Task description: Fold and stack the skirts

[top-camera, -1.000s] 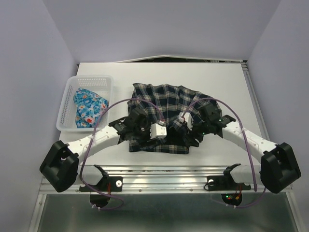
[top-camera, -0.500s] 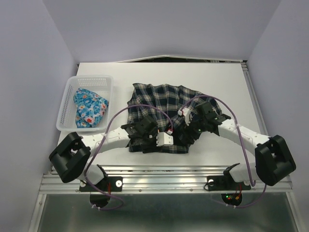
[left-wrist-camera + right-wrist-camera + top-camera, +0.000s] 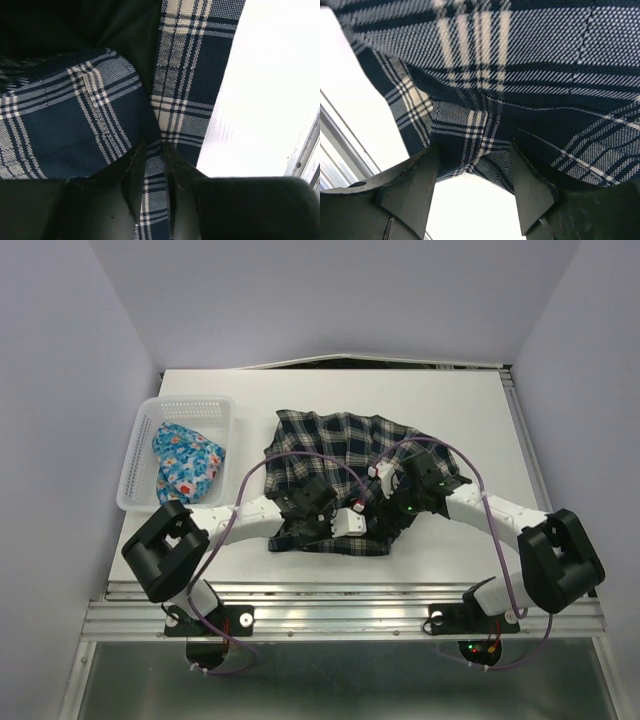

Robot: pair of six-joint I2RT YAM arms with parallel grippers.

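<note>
**Top view:** the near half of the plaid skirt (image 3: 330, 440) is hidden under the wrists of the 2 arms, left arm (image 3: 250, 515) and right arm (image 3: 490, 508); no fingertips can be made out there. Left of the plaid skirt, the floral skirt (image 3: 185, 465) is partly screened by the basket (image 3: 190, 401) wall.

**Left wrist view:** the plaid skirt runs off the top, left and bottom edges, and its upper-left folds are lost in shadow.

**Right wrist view:** the plaid skirt runs off the top and right edges.
</note>
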